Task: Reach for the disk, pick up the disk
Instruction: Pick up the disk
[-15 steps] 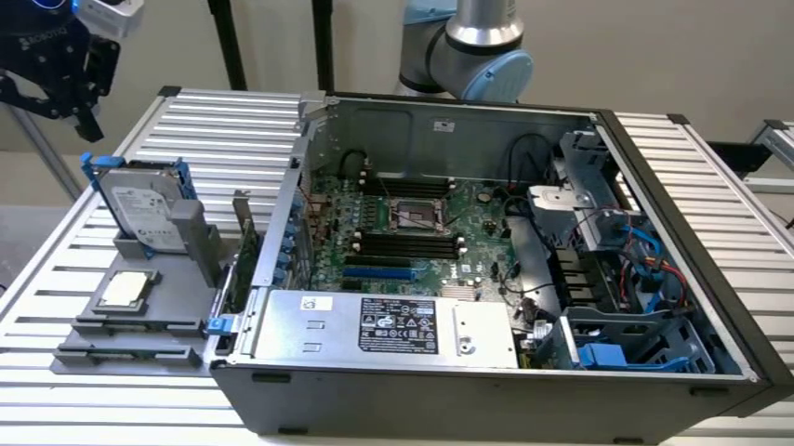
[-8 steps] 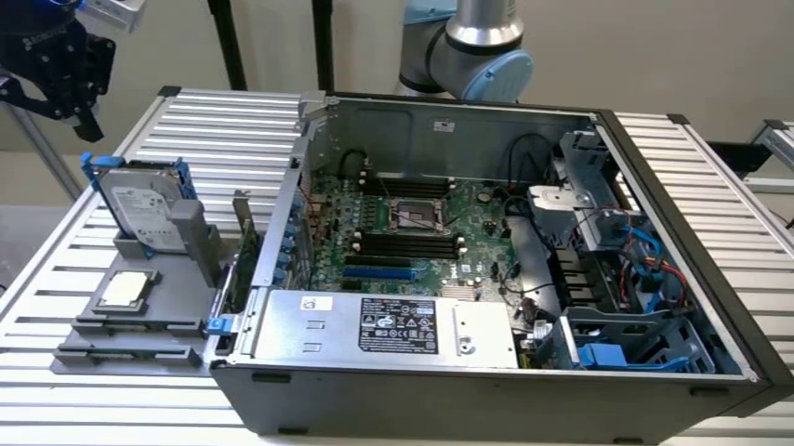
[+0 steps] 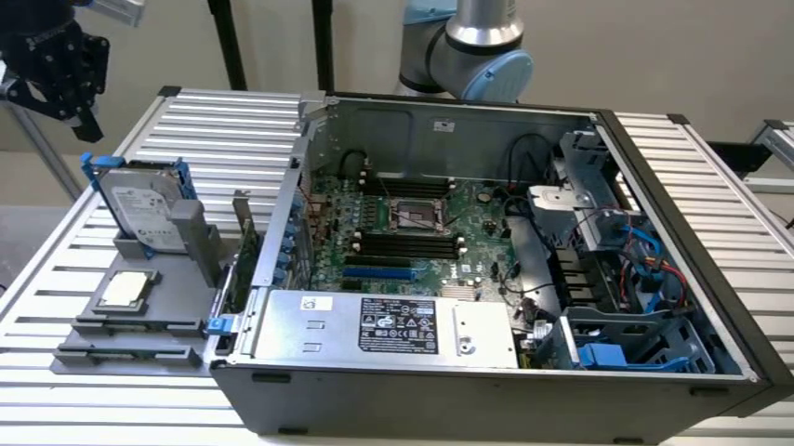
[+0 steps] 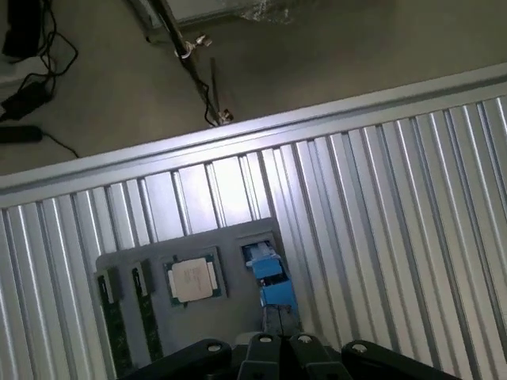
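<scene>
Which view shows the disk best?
The exterior view: the disk stands on edge in the grey holder at the exterior view's left, with its label face and blue frame plain to see. The wrist view looks down on the disk edge-on, so you get its blue top edge, with the label face turned away.

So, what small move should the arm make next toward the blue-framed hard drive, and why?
Probably lower the black gripper towards the silver blue-framed hard drive: it hangs above and apart from the drive, which stands upright in the grey holder, untouched.
</scene>
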Available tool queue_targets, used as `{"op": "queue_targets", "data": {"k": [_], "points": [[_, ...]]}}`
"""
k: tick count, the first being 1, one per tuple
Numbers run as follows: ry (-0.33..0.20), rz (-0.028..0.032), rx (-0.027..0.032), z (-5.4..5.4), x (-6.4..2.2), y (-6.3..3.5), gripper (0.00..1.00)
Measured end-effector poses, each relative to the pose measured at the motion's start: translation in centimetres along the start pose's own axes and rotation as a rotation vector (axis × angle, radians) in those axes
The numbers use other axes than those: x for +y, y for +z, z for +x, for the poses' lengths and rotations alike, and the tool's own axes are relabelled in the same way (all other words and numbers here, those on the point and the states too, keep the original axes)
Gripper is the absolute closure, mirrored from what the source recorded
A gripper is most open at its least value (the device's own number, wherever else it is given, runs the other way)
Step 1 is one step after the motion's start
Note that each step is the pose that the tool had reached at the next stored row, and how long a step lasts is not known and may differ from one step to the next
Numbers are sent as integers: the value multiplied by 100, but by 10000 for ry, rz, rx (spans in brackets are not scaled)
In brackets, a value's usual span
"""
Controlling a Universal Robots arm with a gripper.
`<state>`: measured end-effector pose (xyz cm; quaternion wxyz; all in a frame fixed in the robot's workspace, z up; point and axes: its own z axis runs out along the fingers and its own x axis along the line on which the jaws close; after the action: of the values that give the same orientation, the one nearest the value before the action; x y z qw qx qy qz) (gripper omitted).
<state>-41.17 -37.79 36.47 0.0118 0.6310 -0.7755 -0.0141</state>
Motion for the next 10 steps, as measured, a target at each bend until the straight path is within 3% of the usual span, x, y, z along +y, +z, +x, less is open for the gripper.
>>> {"op": "queue_targets", "data": {"k": [10], "points": [[-1801, 32, 63, 0, 0, 14, 89]]}}
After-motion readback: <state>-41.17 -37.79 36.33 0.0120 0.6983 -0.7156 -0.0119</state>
